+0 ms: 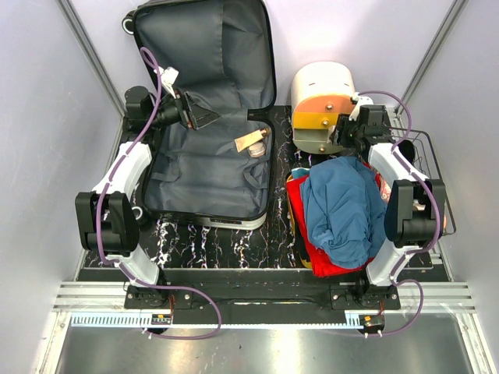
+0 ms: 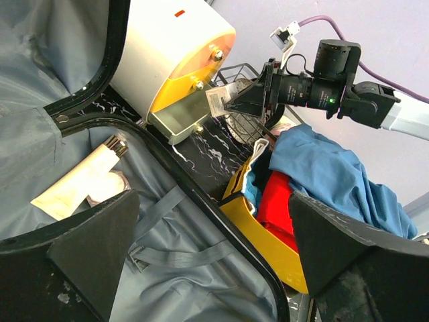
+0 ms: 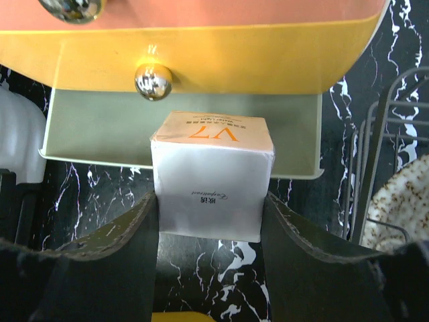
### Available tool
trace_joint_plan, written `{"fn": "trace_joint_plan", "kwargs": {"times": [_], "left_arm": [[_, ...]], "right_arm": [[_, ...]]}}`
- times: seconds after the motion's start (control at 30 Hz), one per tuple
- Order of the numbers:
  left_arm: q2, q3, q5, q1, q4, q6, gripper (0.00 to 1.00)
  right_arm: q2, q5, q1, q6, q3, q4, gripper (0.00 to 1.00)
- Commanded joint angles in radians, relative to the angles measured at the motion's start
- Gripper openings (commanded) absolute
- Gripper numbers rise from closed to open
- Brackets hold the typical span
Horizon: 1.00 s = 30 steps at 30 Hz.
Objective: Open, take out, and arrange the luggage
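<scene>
My right gripper (image 3: pixel 209 204) is clamped on a small white carton (image 3: pixel 211 171) just before the white-and-orange drawer box (image 3: pixel 201 54); only this wrist view shows its V7 print. My left gripper (image 1: pixel 204 115) hangs with jaws wide apart over the open luggage (image 1: pixel 203 47) at the table's left. Its own wrist view shows a cream tube (image 2: pixel 87 176) on the lining.

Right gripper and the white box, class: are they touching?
Touching. The right wrist view shows the right gripper with fingers pressed against both sides of the box, no gap.
</scene>
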Motion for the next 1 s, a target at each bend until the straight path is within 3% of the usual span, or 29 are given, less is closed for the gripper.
{"fn": "trace_joint_plan", "kwargs": {"times": [0.0,0.23,0.47,0.97], "left_arm": [[-0.028,0.008,-0.008,0.012,0.007,0.033,0.99],[-0.031,-0.003,-0.016,0.018,-0.006,0.040,0.99],[-0.034,-0.006,-0.022,0.022,-0.019,0.049,0.99],[-0.017,0.007,-0.025,0.028,-0.019,0.052,0.99]], "right_arm": [[-0.003,-0.028,-0.005,0.016,0.062,0.202,0.06],[0.036,-0.061,-0.005,0.001,0.042,0.310,0.05],[0.059,-0.040,-0.005,-0.005,0.050,0.268,0.00],[0.025,-0.025,-0.005,-0.084,-0.068,0.287,0.00]]}}
